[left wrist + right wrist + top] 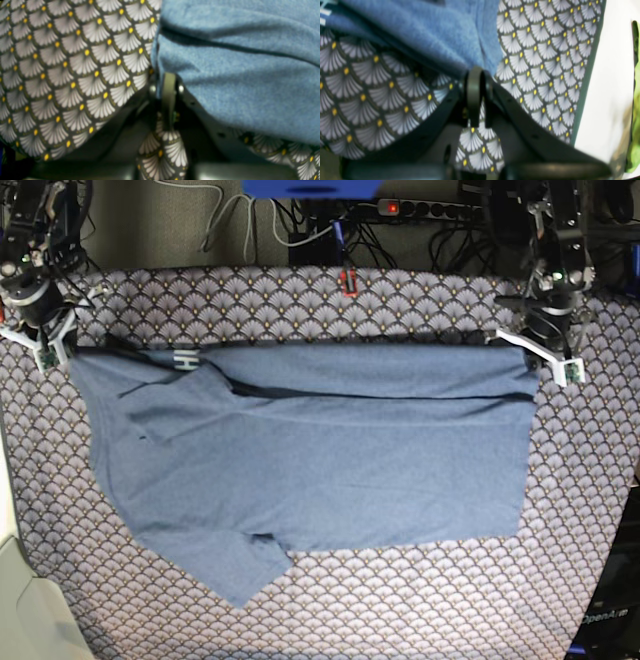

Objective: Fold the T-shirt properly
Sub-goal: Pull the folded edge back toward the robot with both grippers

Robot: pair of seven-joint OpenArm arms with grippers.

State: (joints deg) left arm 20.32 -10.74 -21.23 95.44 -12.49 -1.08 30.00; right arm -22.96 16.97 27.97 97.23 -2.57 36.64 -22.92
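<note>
Two corners of the T-shirt [320,450] are pinched at the far edge of the garment, one by each arm. The shirt lies spread across the middle of the fan-scale tablecloth [400,600], long axis left to right, a folded layer along its far edge and a sleeve sticking out toward the near left.

Left gripper [168,87]: jaws closed on the blue fabric edge, at the far right corner in the base view. Right gripper [477,82]: jaws closed on the fabric at the far left corner; white lettering just shows at the top left of that wrist view.

Risks, judged from this layout:
- Both grips look thin, right at the hem. A fast pull could slip a corner free, dropping one side and skewing the fold.
- In both wrist views the tablecloth sits well below the fingers. A pinch that included it would drag the cloth along and wrinkle the work surface.
- Uneven travel of the two arms would stretch or sag the span between them, leaving a crooked crease.
- The loose near-left sleeve may bunch under the body if the fold passes over it.

Surroundings: a power strip [425,208] and cables [250,225] lie beyond the far table edge, and a small red object [348,282] rests on the cloth just past the shirt. Nothing stands on the shirt itself.
</note>
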